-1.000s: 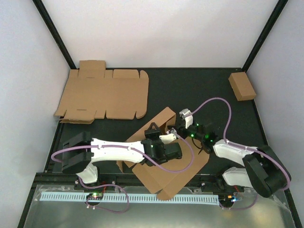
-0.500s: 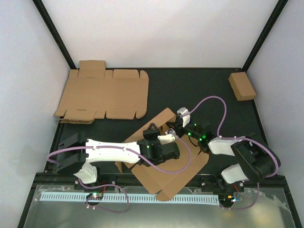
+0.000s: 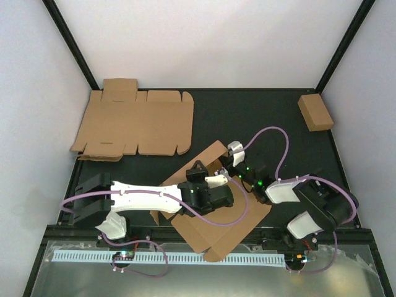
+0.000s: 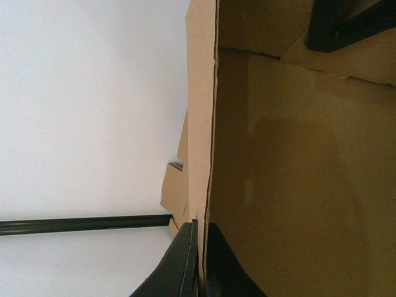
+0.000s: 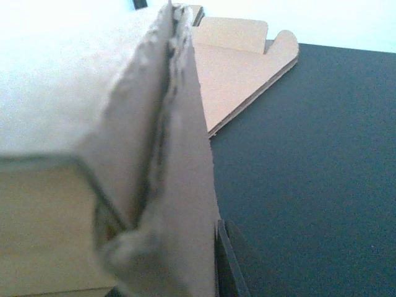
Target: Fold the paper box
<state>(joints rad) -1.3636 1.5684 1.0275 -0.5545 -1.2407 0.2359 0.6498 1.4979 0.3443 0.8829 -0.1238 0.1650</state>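
Note:
The paper box (image 3: 218,234), brown corrugated cardboard, lies half-folded on the black mat at front centre, one long wall raised. My left gripper (image 3: 198,169) is shut on that upright wall; in the left wrist view its black jaws (image 4: 202,234) pinch the wall's edge, with the box's inner face (image 4: 297,173) to the right. My right gripper (image 3: 228,158) is at the far end of the same wall. In the right wrist view a frayed, doubled flap (image 5: 161,185) fills the gap and presses against the one visible finger (image 5: 224,266); the other finger is hidden behind the cardboard.
A second flat die-cut cardboard sheet (image 3: 133,124) lies at the back left, also visible in the right wrist view (image 5: 241,68). A small closed brown box (image 3: 315,112) sits at the back right. White walls and black frame posts enclose the mat.
My right arm has swung left and forward, bringing its gripper onto the flap, and its jaws have closed in on it. The left arm and its grip have stayed put.

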